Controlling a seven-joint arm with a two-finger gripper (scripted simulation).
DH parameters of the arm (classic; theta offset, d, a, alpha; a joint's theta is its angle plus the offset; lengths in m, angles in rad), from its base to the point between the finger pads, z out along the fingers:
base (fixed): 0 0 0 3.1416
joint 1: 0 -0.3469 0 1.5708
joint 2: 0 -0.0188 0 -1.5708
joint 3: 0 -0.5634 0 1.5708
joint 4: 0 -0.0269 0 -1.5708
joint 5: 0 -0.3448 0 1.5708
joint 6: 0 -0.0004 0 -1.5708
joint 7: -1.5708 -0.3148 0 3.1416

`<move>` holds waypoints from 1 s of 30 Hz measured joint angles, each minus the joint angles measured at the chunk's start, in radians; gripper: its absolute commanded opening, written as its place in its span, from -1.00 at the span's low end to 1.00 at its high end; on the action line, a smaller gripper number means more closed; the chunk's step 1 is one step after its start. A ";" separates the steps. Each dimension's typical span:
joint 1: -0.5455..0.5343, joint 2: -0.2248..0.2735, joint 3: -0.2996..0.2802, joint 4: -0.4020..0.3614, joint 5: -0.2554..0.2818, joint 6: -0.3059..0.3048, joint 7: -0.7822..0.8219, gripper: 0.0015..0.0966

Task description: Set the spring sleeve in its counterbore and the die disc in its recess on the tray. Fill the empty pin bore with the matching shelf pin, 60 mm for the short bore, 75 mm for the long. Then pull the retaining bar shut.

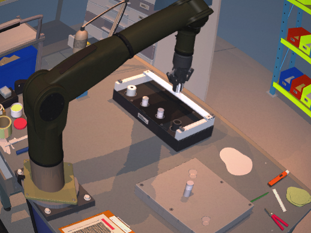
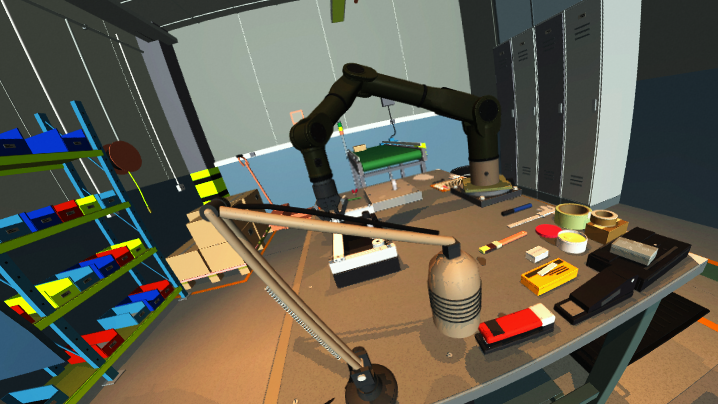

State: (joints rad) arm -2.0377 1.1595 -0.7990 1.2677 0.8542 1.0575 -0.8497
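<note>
The white retaining bar (image 1: 180,94) runs along the far edge of the black tray (image 1: 163,115), and my gripper (image 1: 179,87) stands over the bar's middle, closing on it. On the tray stand a wide white disc (image 1: 131,90), two white pins (image 1: 145,101) (image 1: 160,113) and a dark sleeve (image 1: 176,124), each in its own seat. White end rails join the bar to the tray's two short ends. From the second side camera a lamp arm hides only a small part of the tray (image 2: 362,251).
A grey shelf plate (image 1: 195,195) lies near the table's front with one pin (image 1: 188,188) standing upright on it. A pink patch (image 1: 236,161), an orange cutter (image 1: 278,177) and pliers (image 1: 276,219) lie to its right. A desk lamp (image 2: 454,294) stands behind the tray.
</note>
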 measured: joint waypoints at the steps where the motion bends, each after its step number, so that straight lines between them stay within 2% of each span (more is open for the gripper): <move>1: 0.000 0.000 0.000 0.000 0.000 0.000 0.000 -0.64; 7: 0.000 0.000 0.000 0.000 0.000 0.000 0.000 -0.86; 14: 0.000 -0.001 0.000 0.001 0.001 -0.002 -0.001 -0.86; 30: 0.006 -0.018 0.004 0.062 0.010 -0.035 -0.039 -0.86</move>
State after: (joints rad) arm -2.0315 1.1412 -0.7952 1.3296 0.8645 1.0227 -0.8884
